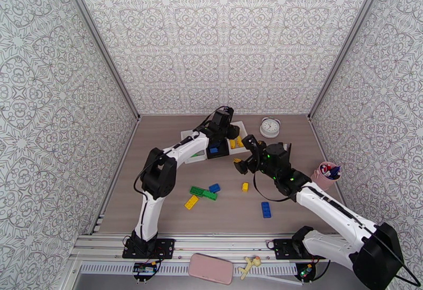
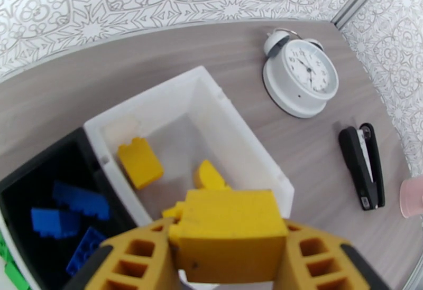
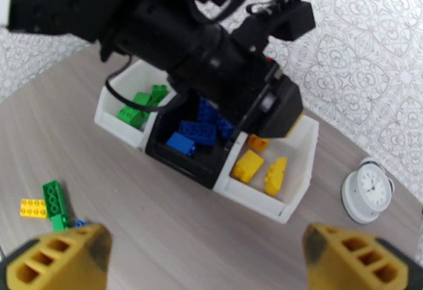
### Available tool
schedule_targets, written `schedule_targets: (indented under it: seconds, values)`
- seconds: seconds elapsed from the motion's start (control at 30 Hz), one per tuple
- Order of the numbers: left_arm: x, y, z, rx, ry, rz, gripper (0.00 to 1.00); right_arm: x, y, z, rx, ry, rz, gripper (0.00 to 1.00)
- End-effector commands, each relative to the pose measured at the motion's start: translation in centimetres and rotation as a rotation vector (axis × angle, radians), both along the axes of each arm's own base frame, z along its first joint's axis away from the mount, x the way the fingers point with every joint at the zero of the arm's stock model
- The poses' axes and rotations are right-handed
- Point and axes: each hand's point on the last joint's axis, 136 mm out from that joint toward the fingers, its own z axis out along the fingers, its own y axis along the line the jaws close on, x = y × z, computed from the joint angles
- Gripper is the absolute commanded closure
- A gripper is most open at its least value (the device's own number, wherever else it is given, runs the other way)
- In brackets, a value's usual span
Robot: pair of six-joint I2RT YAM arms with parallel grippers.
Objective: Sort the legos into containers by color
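Above the white bin holding loose yellow legos, the left gripper pinches a blocky yellow brick, while the right gripper gapes wide and empty nearby.

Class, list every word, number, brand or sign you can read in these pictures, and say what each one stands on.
None can be read as it stands.
On the alarm clock: marks round the dial, too small and blurred to read.
On the stapler: a small pale mark near one end, too blurred to read.
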Motion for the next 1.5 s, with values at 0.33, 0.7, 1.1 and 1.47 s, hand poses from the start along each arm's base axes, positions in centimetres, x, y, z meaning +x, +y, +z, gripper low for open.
schedule_targets:
  seconds: [0.33, 0.7, 1.1, 1.47]
  values:
    - [3.3, -2.4, 1.4, -0.05, -0.061, -0.007, 0.47, 0.7, -1.8, 1.1, -0.007, -0.041, -0.076, 0.01]
    - [0.5, 1.4, 6.5, -0.024, -0.153, 0.032, 0.0, -0.2, 0.9, 1.1, -0.011, 0.037, 0.078, 0.01]
    - [-5.7, 11.2, 7.9, -0.086, -0.109, 0.196, 0.0, -4.5, 7.9, -3.0, -0.189, 0.113, 0.457, 0.0]
    - [-7.0, 16.7, 6.6, -0.117, -0.069, 0.329, 0.0, -8.5, 15.0, -9.4, -0.426, 0.273, 0.648, 0.02]
